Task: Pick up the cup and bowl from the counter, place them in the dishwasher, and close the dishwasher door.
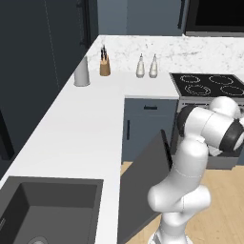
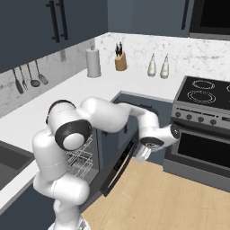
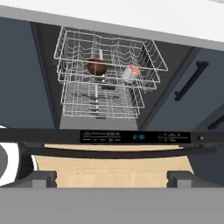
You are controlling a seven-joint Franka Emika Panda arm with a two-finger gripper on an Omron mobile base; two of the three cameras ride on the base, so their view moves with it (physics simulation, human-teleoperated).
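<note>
the tool (image 3: 112, 177) stands wide open with nothing between its fingers (image 3: 41, 178), which rise apart at the bottom of the hand view. it sits low in front of the dishwasher (image 3: 105, 78), just beside the top edge of the door (image 3: 113, 137), whose control strip with a small display runs across the hand view, a dark bar handle (image 3: 113, 153) below it. in the right base view the tool (image 2: 143, 154) is at the upper edge of the door (image 2: 117, 166), which is tilted, partly raised and not shut. in the left base view the door (image 1: 143, 186) shows as a slanted dark grey panel beside the arm.

the bowl (image 3: 96, 66) sits in the upper white wire rack (image 3: 65, 48), toward its left. the cup (image 3: 131, 72) lies in the same rack to the right of the bowl, tipped, its red top facing outward; the two are near each other but apart. a second rack (image 3: 100, 107) shows below.

the worktop (image 1: 81, 124) carries a grey canister (image 1: 81, 72), a knife block (image 1: 105, 64) and two pale bottles (image 1: 147, 66) near the backsplash. a dark sink (image 1: 43, 209) is set into the near end. a stove (image 1: 209, 86) stands to the right of the corner cabinet.
</note>
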